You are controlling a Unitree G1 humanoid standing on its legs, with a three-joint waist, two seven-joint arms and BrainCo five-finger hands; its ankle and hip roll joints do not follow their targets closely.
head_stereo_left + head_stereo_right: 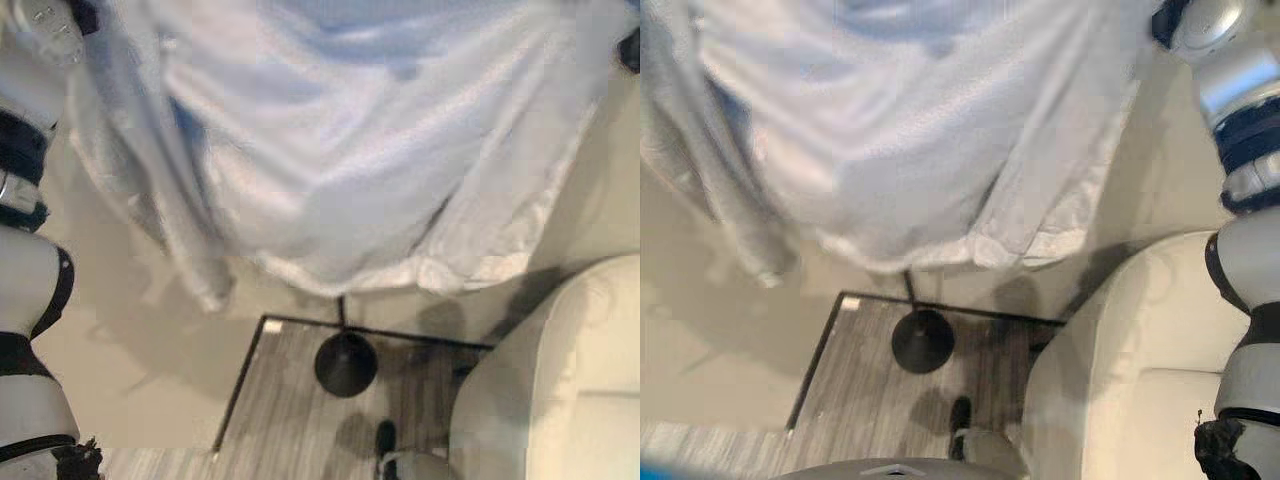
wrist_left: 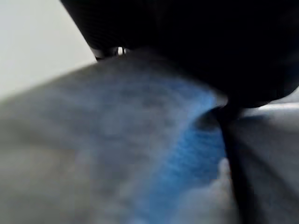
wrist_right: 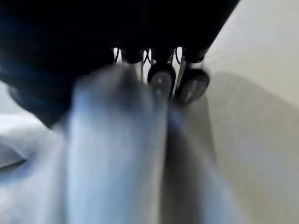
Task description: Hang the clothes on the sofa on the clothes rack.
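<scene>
A pale blue shirt (image 1: 370, 150) hangs spread wide in the air between my two arms, with its hem well above the floor. My left hand (image 1: 45, 25) is at its upper left corner; in the left wrist view the cloth (image 2: 140, 154) lies over the hand. My right hand (image 1: 1200, 25) is at the upper right corner. Its dark-tipped fingers (image 3: 161, 80) are curled against a bunched fold of the shirt (image 3: 117, 154). The clothes rack's round black base (image 1: 345, 363) stands on the floor below the hem. Its thin pole (image 1: 341, 308) rises behind the cloth.
The cream sofa (image 1: 560, 380) fills the lower right, close to the rack base. A grey striped floor panel with a thin black border (image 1: 240, 385) lies under the base. Pale bare floor (image 1: 130, 370) stretches to the left.
</scene>
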